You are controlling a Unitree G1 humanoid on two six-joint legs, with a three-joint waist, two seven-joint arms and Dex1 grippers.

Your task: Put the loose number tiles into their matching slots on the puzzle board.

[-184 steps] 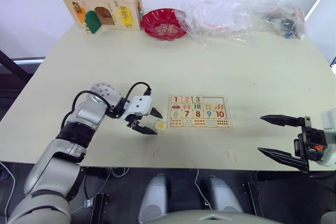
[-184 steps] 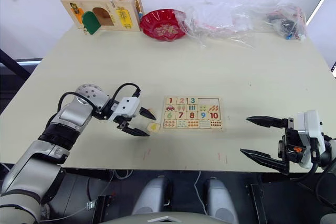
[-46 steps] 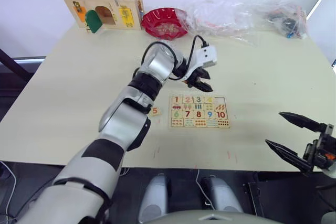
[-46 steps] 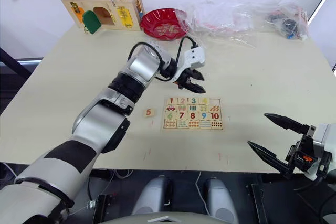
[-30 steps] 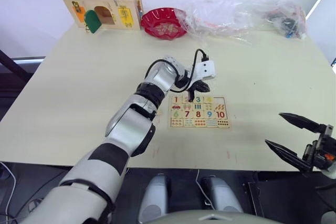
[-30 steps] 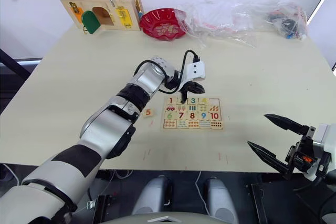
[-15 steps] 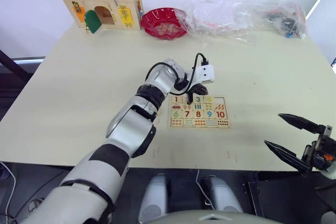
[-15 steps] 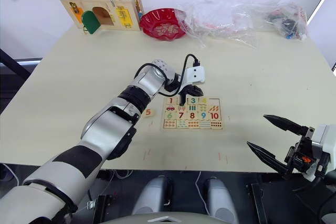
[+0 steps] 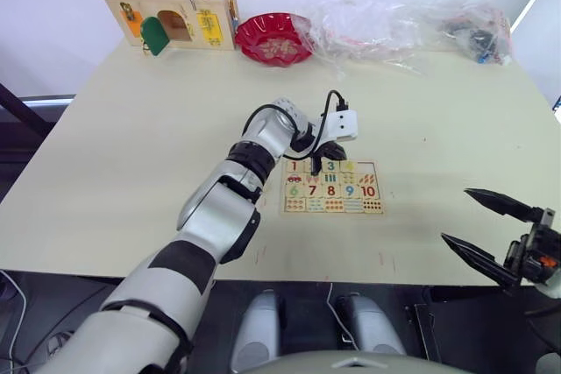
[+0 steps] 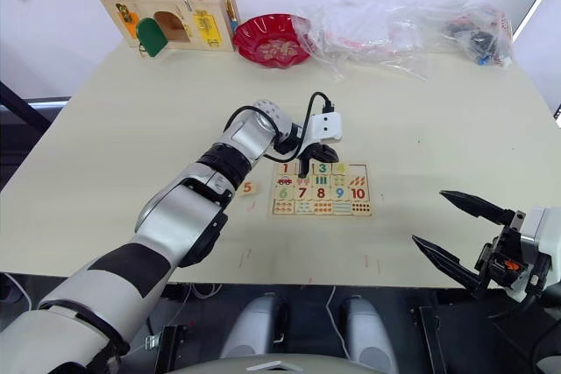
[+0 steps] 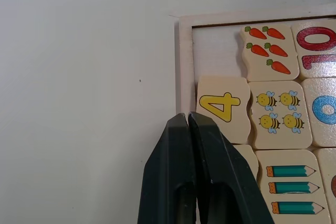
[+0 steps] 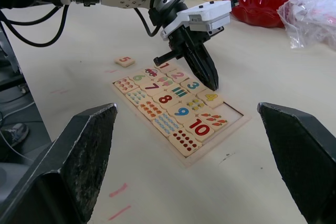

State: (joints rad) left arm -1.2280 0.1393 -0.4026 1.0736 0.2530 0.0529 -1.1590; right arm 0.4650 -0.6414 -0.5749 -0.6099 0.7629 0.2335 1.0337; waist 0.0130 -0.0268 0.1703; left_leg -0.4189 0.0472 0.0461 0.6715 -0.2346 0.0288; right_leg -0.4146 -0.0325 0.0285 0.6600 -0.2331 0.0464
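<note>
Puzzle board (image 9: 333, 187) mid-table, tile 5 (image 10: 249, 187) on table left of it, tile 4 (image 11: 222, 108) in board's top row

Cream table (image 9: 158, 129), seemingly white wall (image 9: 70, 6)

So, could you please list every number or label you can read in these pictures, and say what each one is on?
"1", "2", "3": tiles in the puzzle board's top row.
"4": yellow digit on the tile by the shut left claw, beside the row's empty end slot.
"5": loose tile lying on the table, off the board.
"6", "7", "8", "9", "10": the board's middle row.
Markings on the wooden box are too small to read.
</note>
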